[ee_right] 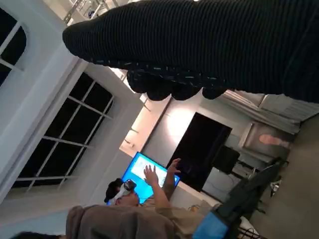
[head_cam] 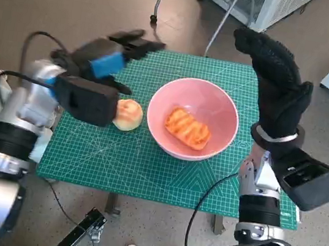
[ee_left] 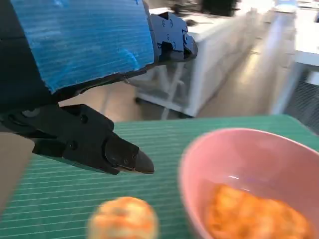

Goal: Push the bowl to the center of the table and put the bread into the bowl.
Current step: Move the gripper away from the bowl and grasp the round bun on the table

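A pink bowl sits near the middle of the green mat, with an orange-glazed bread lying inside it. The left wrist view shows the bowl and the bread in it from close by. A round bun lies on the mat just left of the bowl, seen blurred as the bun in the left wrist view. My left hand hovers above the mat left of the bowl, fingers spread, holding nothing. My right hand is raised high at the bowl's right with fingers extended, empty.
The green cutting mat covers the small table. Metal chair legs and a white appliance stand on the floor beyond the table. A person with raised hands shows in the right wrist view.
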Controlling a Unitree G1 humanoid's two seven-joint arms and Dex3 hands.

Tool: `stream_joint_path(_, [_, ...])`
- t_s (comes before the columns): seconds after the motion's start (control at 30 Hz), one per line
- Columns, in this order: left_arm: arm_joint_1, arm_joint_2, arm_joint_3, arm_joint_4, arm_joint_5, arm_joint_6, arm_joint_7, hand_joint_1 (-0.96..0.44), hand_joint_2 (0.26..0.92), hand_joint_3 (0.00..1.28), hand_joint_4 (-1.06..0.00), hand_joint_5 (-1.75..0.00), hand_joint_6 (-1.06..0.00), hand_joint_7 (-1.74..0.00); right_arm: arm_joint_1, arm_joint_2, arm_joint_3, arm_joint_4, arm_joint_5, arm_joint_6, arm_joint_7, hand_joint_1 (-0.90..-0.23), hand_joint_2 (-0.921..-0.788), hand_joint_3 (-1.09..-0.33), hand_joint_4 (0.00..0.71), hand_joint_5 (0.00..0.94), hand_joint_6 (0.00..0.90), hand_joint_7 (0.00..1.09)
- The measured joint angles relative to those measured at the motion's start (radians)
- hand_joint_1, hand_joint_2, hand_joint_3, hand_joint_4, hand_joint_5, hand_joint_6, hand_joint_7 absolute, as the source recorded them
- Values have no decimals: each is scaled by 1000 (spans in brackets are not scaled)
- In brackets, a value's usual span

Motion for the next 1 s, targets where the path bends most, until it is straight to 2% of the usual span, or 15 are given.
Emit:
stream_joint_path(0.43, [5,21,-29,80,55,67,24,-180,840,3,-112,-12,-233,-92,0,6,0,15,13,1,17,-699,-921,-786,282,5,-1,808])
stream_joint_path(1.0, [-10,-60,-135,261,132,126,35,-183,813,1,-114,-3,-240,-73,0,5,-1,6,16,8,26,-701,-921,-786,282,5,-1,808])
